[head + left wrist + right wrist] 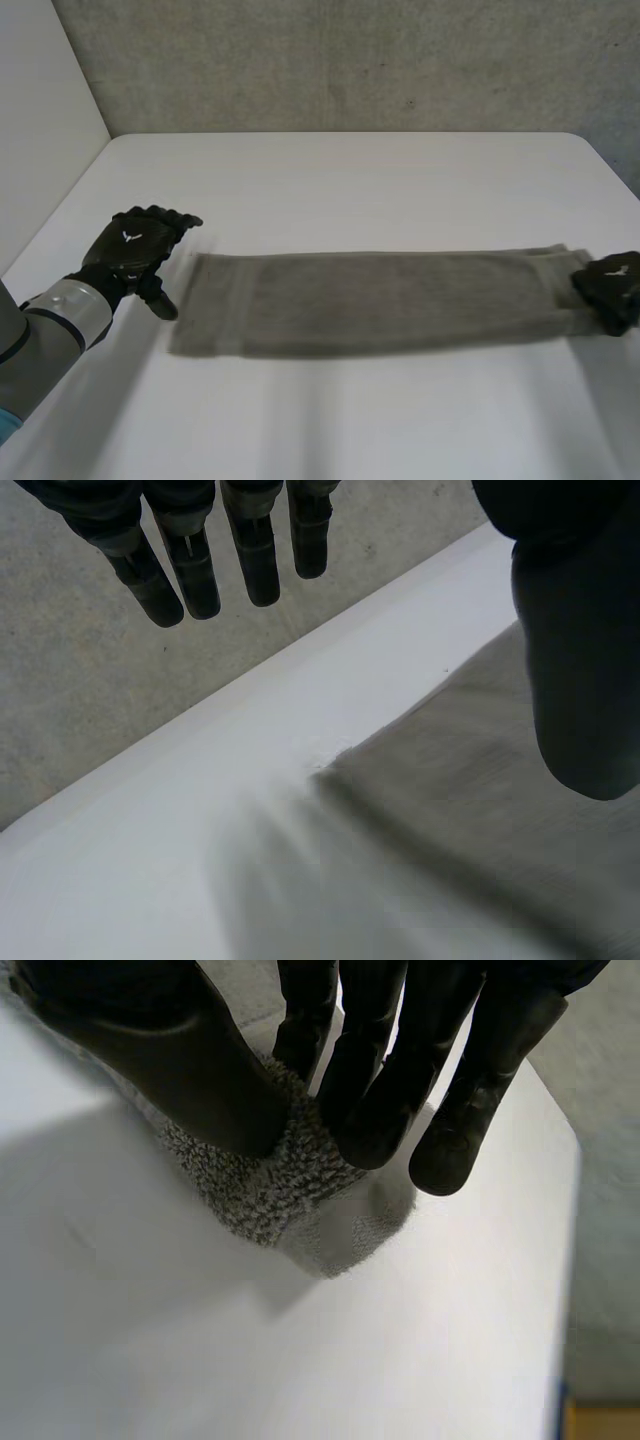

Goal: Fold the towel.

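A grey towel (380, 303) lies folded into a long strip across the white table (350, 190). My right hand (612, 286) is at the strip's right end, with its thumb and fingers (375, 1110) pinching a corner of the towel (290, 1185) between them. My left hand (135, 247) hovers just beyond the towel's left end, palm down, not touching it. In the left wrist view its fingers (200, 570) hang straight and apart, and the thumb (580, 670) stands over the towel's left end (480, 800).
A grey wall (350, 60) runs behind the table's far edge. Bare table stretches in front of and behind the towel.
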Robot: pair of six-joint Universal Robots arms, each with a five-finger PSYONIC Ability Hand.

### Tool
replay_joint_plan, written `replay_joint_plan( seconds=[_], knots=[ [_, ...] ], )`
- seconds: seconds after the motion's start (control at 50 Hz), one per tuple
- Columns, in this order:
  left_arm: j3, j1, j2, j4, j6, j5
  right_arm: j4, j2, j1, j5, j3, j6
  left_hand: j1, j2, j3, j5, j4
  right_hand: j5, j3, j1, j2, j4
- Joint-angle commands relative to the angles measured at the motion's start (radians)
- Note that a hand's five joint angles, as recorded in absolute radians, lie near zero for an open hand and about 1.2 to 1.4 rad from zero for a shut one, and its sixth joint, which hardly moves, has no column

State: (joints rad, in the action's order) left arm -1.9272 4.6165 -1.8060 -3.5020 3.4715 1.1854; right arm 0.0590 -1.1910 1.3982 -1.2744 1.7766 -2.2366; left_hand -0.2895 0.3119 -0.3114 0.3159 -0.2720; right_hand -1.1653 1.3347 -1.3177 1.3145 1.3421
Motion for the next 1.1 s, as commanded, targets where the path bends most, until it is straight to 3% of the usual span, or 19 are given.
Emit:
replay_joint_plan(
  seconds=[0.02,0.08,0.18,0.24,0.3,0.32,0.36,0.42,0.46,0.62,0.7,0.8,0.84,0.86,0.9,1.1],
  knots=[
    [0.001,0.008,0.016,0.0,-0.002,0.002,-0.073,0.004,-0.162,-0.054,-0.121,0.173,0.005,-0.028,0.027,-0.206,-0.012,-0.056,0.062,-0.079,0.082,0.054],
    [0.001,0.008,0.025,0.0,-0.002,0.002,-0.076,0.002,-0.148,-0.091,-0.171,0.183,0.008,-0.031,0.03,-0.209,-0.009,-0.056,0.062,-0.079,0.082,0.054],
    [0.019,0.004,0.039,0.0,-0.002,0.005,-0.067,-0.065,0.111,-0.105,-0.258,0.048,0.011,-0.034,0.033,-0.212,-0.006,-0.056,0.062,-0.079,0.082,0.054],
    [0.033,-0.004,0.048,0.001,-0.003,0.01,-0.061,-0.094,0.165,-0.105,-0.276,0.003,0.011,-0.034,0.033,-0.212,-0.006,-0.056,0.062,-0.079,0.082,0.054],
    [0.047,-0.008,0.063,0.009,-0.017,0.011,-0.018,-0.111,0.39,-0.097,-0.334,-0.086,0.014,-0.037,0.036,-0.215,-0.003,-0.056,0.062,-0.079,0.082,0.054],
    [0.047,-0.008,0.063,0.009,-0.017,0.011,-0.018,-0.111,0.39,-0.097,-0.335,-0.086,0.014,-0.037,0.036,-0.215,-0.003,-0.056,0.062,-0.079,0.082,0.054],
    [0.051,-0.016,0.083,0.009,-0.046,0.011,0.031,-0.079,0.571,-0.097,-0.359,-0.1,0.014,-0.037,0.036,-0.215,-0.003,-0.056,0.062,-0.079,0.082,0.054],
    [0.051,-0.021,0.094,0.009,-0.06,0.011,0.05,-0.05,0.644,-0.099,-0.368,-0.1,0.017,-0.04,0.039,-0.218,0.0,-0.056,0.062,-0.079,0.082,0.054],
    [0.051,-0.027,0.109,0.011,-0.08,0.011,0.055,0.035,0.766,-0.106,-0.393,-0.098,0.017,-0.04,0.039,-0.218,0.0,-0.056,0.062,-0.079,0.082,0.054],
    [0.037,-0.033,0.114,0.011,-0.083,0.011,-0.002,0.207,0.932,-0.099,-0.416,-0.083,0.02,-0.043,0.042,-0.221,0.003,-0.056,0.062,-0.079,0.082,0.054],
    [0.037,-0.035,0.111,0.011,-0.084,0.011,-0.005,0.231,0.953,-0.106,-0.419,-0.064,0.02,-0.043,0.042,-0.221,0.003,-0.056,0.062,-0.079,0.082,0.054],
    [0.037,-0.036,0.105,0.008,-0.084,0.011,0.005,0.218,0.941,-0.083,-0.405,-0.083,0.02,-0.043,0.042,-0.221,0.003,0.189,-0.184,0.167,-0.164,-0.191],
    [0.039,-0.047,0.105,0.004,-0.084,0.011,0.007,0.165,0.935,-0.079,-0.392,-0.109,0.023,-0.046,0.045,-0.224,0.006,0.764,-0.759,0.742,-0.739,-0.767],
    [0.039,-0.047,0.105,0.004,-0.084,0.011,0.007,0.165,0.935,-0.079,-0.391,-0.109,0.023,-0.046,0.045,-0.224,0.006,0.767,-0.762,0.745,-0.742,-0.77],
    [0.043,-0.061,0.102,0.003,-0.083,0.011,0.005,0.084,0.912,-0.076,-0.362,-0.149,0.023,-0.046,0.045,-0.224,0.006,1.165,-1.16,1.143,-1.14,-1.168],
    [0.053,-0.1,0.097,0.0,-0.08,0.01,-0.013,-0.085,0.705,-0.088,-0.22,-0.267,0.023,-0.046,0.045,-0.224,0.006,1.165,-1.16,1.143,-1.14,-1.168]
  ],
)
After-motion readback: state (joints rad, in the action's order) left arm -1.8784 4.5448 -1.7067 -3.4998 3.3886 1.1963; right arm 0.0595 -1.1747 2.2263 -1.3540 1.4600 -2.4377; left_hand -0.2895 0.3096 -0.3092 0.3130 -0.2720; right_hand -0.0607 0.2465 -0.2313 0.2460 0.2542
